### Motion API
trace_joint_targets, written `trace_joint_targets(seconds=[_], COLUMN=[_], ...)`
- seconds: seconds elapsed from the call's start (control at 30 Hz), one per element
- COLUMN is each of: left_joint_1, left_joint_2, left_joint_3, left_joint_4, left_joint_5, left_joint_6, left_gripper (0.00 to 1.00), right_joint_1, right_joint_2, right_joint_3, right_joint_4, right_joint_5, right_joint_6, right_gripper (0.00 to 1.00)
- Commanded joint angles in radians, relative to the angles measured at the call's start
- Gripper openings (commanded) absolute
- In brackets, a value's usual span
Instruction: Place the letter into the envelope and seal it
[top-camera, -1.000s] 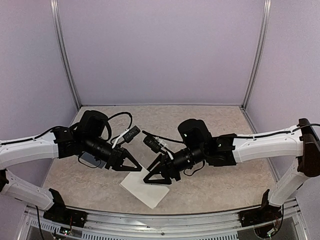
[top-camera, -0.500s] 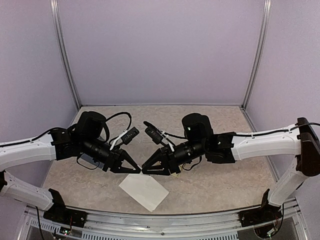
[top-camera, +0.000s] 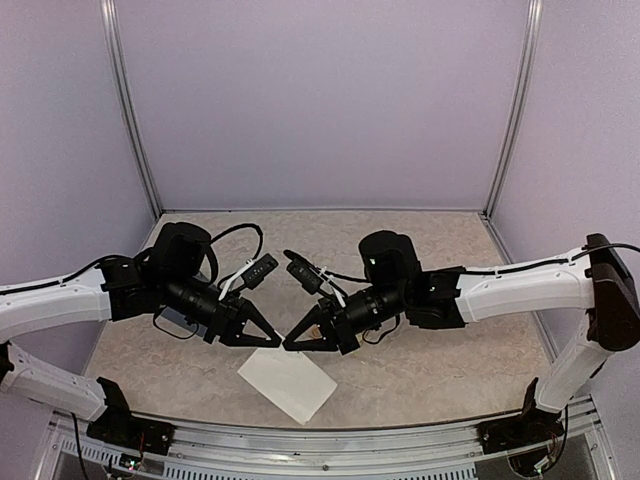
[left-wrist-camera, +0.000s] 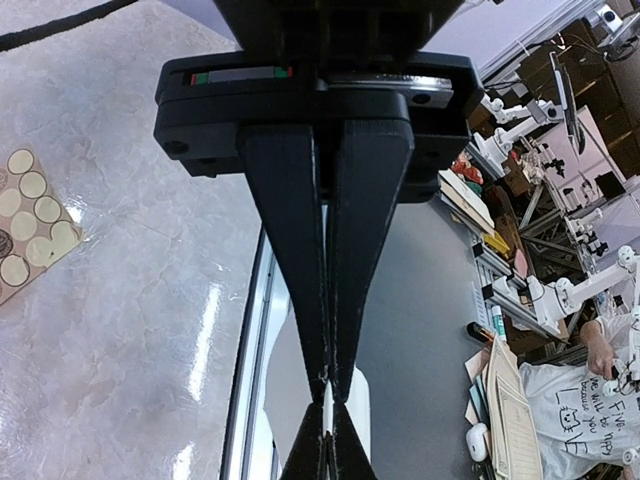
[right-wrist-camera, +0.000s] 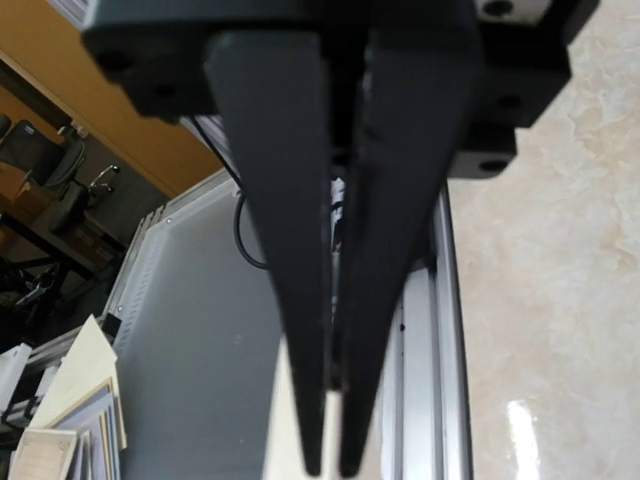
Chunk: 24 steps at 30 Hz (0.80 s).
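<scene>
Right gripper (top-camera: 292, 343) has swung toward 9 o'clock and pinched shut beside the left gripper (top-camera: 270, 340), clamped on the letter (top-camera: 290, 385); opposing pulls could tear it.

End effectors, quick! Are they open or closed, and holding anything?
Left end effector: closed, pinching the letter's edge.
Right end effector: closed, apparently on the letter's edge too.

1. Your worktop (top-camera: 450, 360) reads as stone-patterned laminate: smooth and glossy, catching glare.
2. The letter (top-camera: 290, 388) is plain white paper, matt.
3. The left pincer (left-wrist-camera: 327, 385) and right pincer (right-wrist-camera: 330, 462) are black plastic, matt and smooth.
4. The sticker sheet (left-wrist-camera: 30, 230) is tan paper with pale round stickers.
</scene>
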Motion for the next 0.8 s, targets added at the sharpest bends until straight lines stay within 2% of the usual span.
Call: trace_joint_targets(seconds=[0.0,0.07,0.1,0.17,0.2,0.23,0.27,0.43,0.5,0.53,0.6,0.63,0.77], left_joint_1=[0.023,0.034,0.04,0.048,0.05,0.053,0.054,0.065,0.07,0.072,0.076,0.079,0.089], left_joint_2=[-0.022,-0.027,-0.032,-0.036,-0.038,-0.038,-0.038,-0.035,-0.035,-0.035,-0.035,-0.035,-0.04], left_joint_3=[-0.003,-0.002,-0.003,-0.002,-0.002,-0.002,-0.002,-0.001,-0.001,-0.001,-0.003,-0.004,-0.007], left_joint_4=[0.018,0.013,0.013,0.012,0.01,0.007,0.002,-0.018,-0.023,-0.026,-0.032,-0.036,-0.048], left_joint_5=[0.014,0.019,0.023,0.031,0.034,0.036,0.036,0.038,0.039,0.039,0.041,0.041,0.046], left_joint_6=[0.021,0.024,0.026,0.026,0.027,0.03,0.034,0.05,0.055,0.058,0.063,0.066,0.076], left_gripper=[0.0,0.0,0.0,0.0,0.0,0.0,0.0,0.0,0.0,0.0,0.0,0.0,0.0], right_joint_1=[0.002,0.002,0.001,0.002,0.002,0.002,0.002,0.0,0.001,0.0,-0.001,0.0,-0.001], right_joint_2=[-0.018,-0.02,-0.021,-0.027,-0.029,-0.033,-0.038,-0.064,-0.068,-0.073,-0.082,-0.087,-0.116], right_joint_3=[-0.03,-0.032,-0.038,-0.056,-0.064,-0.071,-0.079,-0.103,-0.108,-0.114,-0.128,-0.138,-0.167], right_joint_4=[0.011,-0.011,-0.013,-0.008,-0.005,-0.003,0.0,0.001,0.004,0.008,0.017,0.021,0.036], right_joint_5=[-0.012,-0.013,-0.013,-0.013,-0.011,-0.009,-0.005,0.009,0.013,0.015,0.021,0.023,0.033], right_joint_6=[-0.014,-0.016,-0.013,-0.005,-0.002,0.001,0.004,0.013,0.019,0.023,0.029,0.034,0.043], right_gripper=[0.0,0.0,0.09,0.13,0.12,0.02,0.0,0.0,0.11,0.13,0.08,0.01,0.0])
